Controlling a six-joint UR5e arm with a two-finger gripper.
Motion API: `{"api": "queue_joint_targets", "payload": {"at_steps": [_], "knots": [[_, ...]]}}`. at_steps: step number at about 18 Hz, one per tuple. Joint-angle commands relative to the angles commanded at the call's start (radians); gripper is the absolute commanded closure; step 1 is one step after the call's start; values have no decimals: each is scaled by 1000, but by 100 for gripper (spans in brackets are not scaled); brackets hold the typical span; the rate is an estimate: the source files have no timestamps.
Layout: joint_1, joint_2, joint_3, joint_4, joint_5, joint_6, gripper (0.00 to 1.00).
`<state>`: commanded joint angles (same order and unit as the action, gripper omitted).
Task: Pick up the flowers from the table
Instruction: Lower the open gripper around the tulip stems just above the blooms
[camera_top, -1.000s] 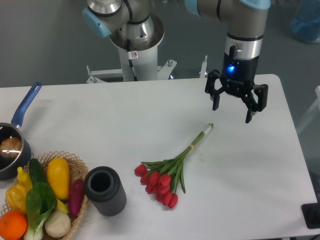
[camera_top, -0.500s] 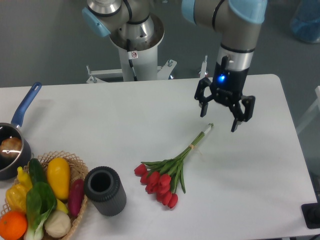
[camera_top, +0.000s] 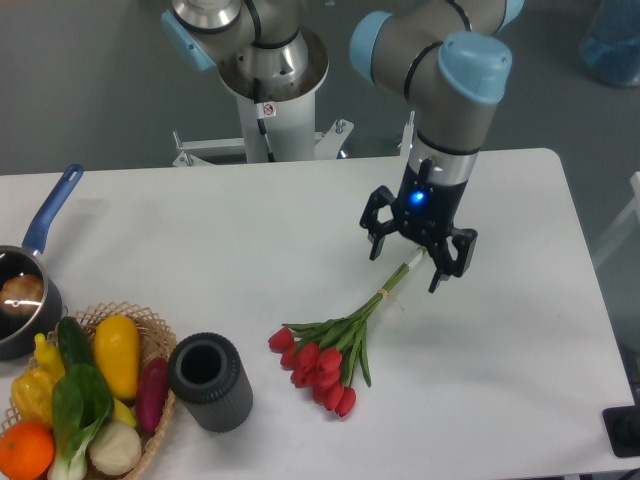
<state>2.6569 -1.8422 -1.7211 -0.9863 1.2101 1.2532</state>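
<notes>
gripper (camera_top: 405, 267): jaws spread wide, holding nothing, poised over the cut stem ends | flowers (camera_top: 335, 348): lying flat on the table (camera_top: 230, 250), blooms toward the black cylinder (camera_top: 210, 381), stems pointing up-right | step: approach before grasp | next: likely descend so the fingers straddle the stems, then close

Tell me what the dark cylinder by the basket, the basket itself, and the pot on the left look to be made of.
The dark cylinder looks like matte rubber or foam: thick dull wall, no shine. The basket seems woven wicker, with tan looped strands at its rim. The pot appears to be metal, given its glossy inside, with a blue, probably plastic, handle.
</notes>
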Motion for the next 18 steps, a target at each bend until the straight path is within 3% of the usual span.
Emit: {"api": "queue_joint_targets", "payload": {"at_steps": [3,18], "knots": [[-41,-46,18,5,106,3,0],[-109,-146,28,11,103,-52,0]]}}
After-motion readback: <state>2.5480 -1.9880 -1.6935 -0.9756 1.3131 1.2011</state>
